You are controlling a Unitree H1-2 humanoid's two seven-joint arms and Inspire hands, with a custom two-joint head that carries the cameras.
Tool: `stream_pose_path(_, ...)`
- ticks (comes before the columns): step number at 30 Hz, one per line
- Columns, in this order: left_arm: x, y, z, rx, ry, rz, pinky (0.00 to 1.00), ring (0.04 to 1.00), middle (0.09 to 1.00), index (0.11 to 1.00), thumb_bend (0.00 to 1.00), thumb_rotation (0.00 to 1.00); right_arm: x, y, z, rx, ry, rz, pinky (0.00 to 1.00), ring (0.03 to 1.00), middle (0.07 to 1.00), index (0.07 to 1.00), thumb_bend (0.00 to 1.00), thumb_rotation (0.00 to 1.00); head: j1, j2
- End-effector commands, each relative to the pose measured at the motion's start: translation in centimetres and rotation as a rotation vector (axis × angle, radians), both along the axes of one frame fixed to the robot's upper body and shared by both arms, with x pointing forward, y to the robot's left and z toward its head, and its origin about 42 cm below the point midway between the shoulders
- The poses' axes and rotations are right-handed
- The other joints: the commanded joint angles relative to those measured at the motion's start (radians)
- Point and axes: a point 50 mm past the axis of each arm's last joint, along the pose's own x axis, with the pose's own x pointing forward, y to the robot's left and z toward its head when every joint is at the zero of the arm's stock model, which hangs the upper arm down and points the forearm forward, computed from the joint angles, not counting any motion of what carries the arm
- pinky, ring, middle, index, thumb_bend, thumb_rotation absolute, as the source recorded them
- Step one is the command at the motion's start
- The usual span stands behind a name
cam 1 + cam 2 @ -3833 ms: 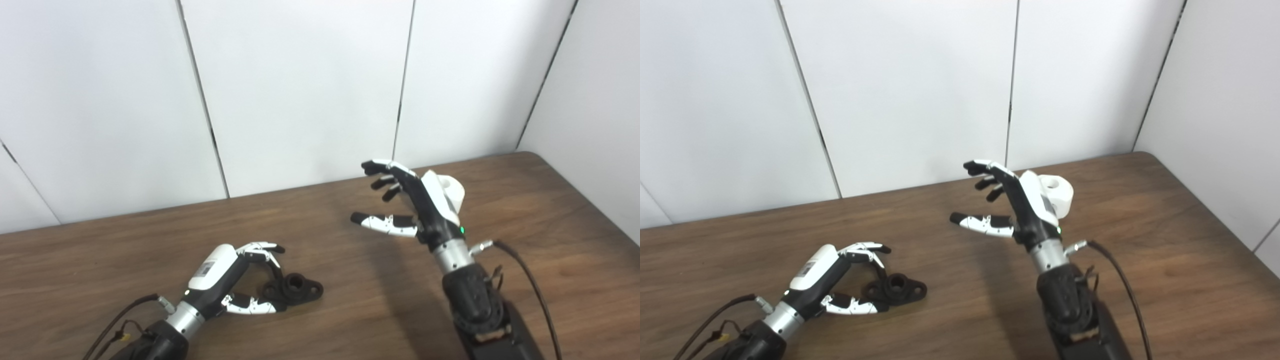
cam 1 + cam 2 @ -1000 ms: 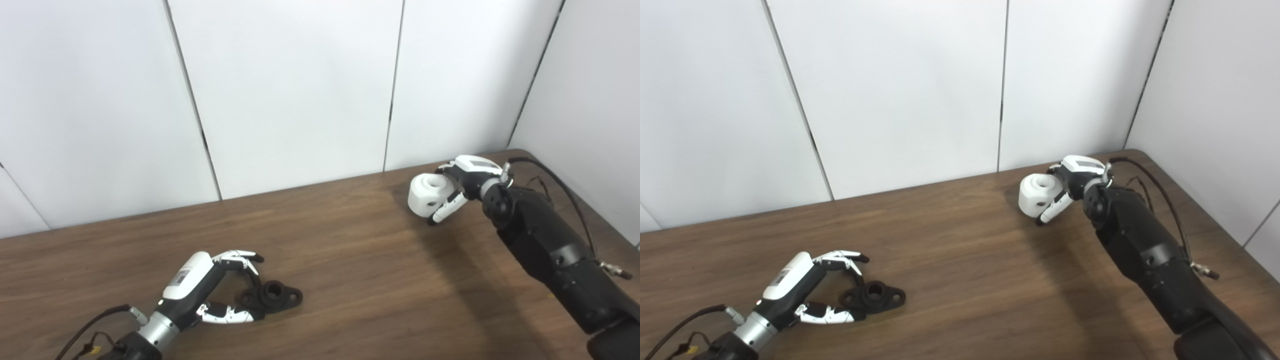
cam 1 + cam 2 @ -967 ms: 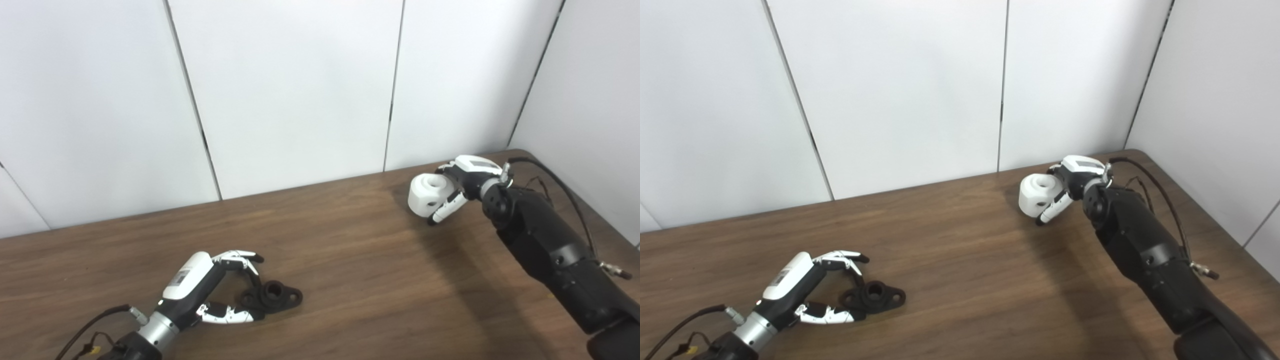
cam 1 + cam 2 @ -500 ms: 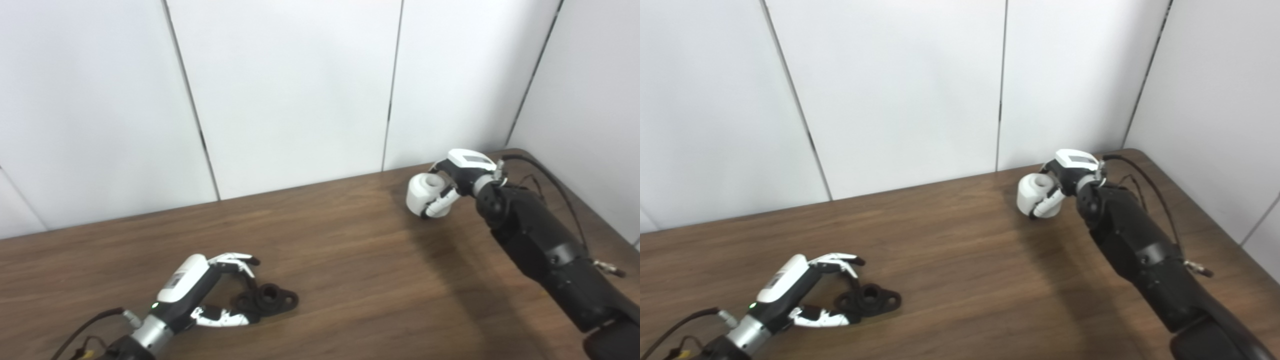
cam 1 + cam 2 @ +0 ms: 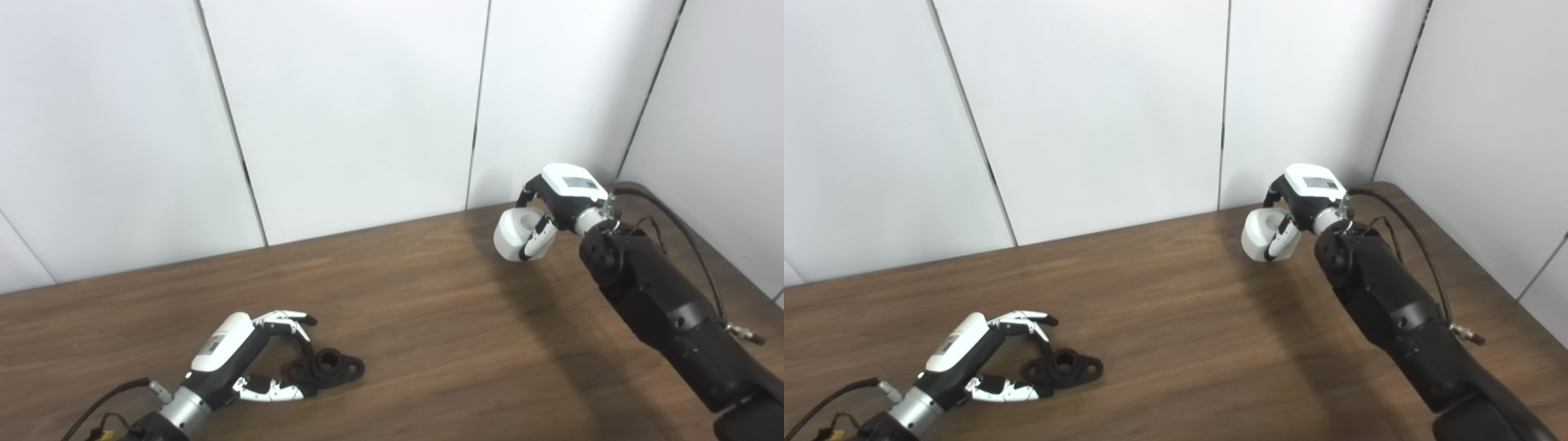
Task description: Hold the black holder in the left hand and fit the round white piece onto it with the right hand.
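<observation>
The black holder [image 5: 331,365], a flanged piece with a round bore, lies flat on the brown table [image 5: 429,318] at the front left. My left hand [image 5: 248,355] rests just left of it, open, with fingers curved over the holder's left end and the thumb along its near side. My right hand [image 5: 554,199] is raised at the far right and shut on the round white piece [image 5: 513,234], a short cylinder with a central hole that is held clear of the tabletop. In the right eye view the piece [image 5: 1260,236] is gripped in the right hand [image 5: 1304,190].
White wall panels [image 5: 343,104] close off the back and right side of the table. Cables [image 5: 686,226] trail along my right forearm. Bare wood lies between the two hands.
My right hand has lifted the white piece off the table and turned it. The left hand stays by the holder. The camera has drifted slightly.
</observation>
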Motion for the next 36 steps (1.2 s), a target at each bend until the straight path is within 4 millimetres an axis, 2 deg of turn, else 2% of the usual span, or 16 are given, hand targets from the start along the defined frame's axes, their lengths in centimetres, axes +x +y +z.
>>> stream_pose_path(1,-2.5,3.2,-4.0,0.183,0.145,-0.012,0.68,0.803,0.780,0.487,0.52,0.04,0.6,-0.1,3.6,-0.035,-0.121,0.019,0.69,0.763,0.724,0.481,0.52,0.14,0.003,0.003)
stream_pose_path(7,-2.4,3.2,-3.9,0.190,0.134,-0.014,0.66,0.800,0.778,0.487,0.52,0.05,0.3,-0.1,3.7,-0.041,-0.135,0.037,0.68,0.754,0.712,0.481,0.53,0.14,0.022,0.012)
stream_pose_path(11,-2.4,3.2,-4.2,0.187,0.134,-0.004,0.66,0.800,0.780,0.487,0.52,0.05,-0.6,0.7,4.4,-0.006,-0.138,0.069,0.68,0.769,0.714,0.482,0.53,0.14,0.050,0.023)
stream_pose_path(17,-2.4,3.0,-4.7,0.197,0.146,-0.003,0.67,0.811,0.788,0.487,0.52,0.05,-1.8,3.0,6.0,0.106,-0.074,0.111,0.72,0.766,0.727,0.482,0.53,0.14,0.082,0.044)
stream_pose_path(23,-2.4,2.6,-5.0,0.202,0.140,-0.009,0.68,0.819,0.792,0.488,0.52,0.05,-2.4,5.4,7.1,0.109,-0.001,0.157,0.72,0.762,0.739,0.481,0.53,0.14,0.128,0.063)
stream_pose_path(28,-2.3,2.3,-5.1,0.200,0.144,-0.013,0.69,0.827,0.797,0.488,0.52,0.05,-2.9,8.0,7.9,0.099,0.019,0.230,0.77,0.804,0.751,0.481,0.53,0.14,0.148,0.075)
stream_pose_path(34,-2.4,1.7,-5.3,0.185,0.140,-0.008,0.70,0.828,0.798,0.488,0.52,0.05,-3.2,10.4,7.7,0.112,0.024,0.296,0.76,0.822,0.755,0.481,0.53,0.14,0.216,0.088)
stream_pose_path(36,-2.4,1.4,-5.4,0.182,0.140,-0.010,0.70,0.830,0.800,0.488,0.52,0.05,-3.3,11.5,7.5,0.131,0.030,0.330,0.77,0.818,0.754,0.481,0.53,0.14,0.272,0.100)
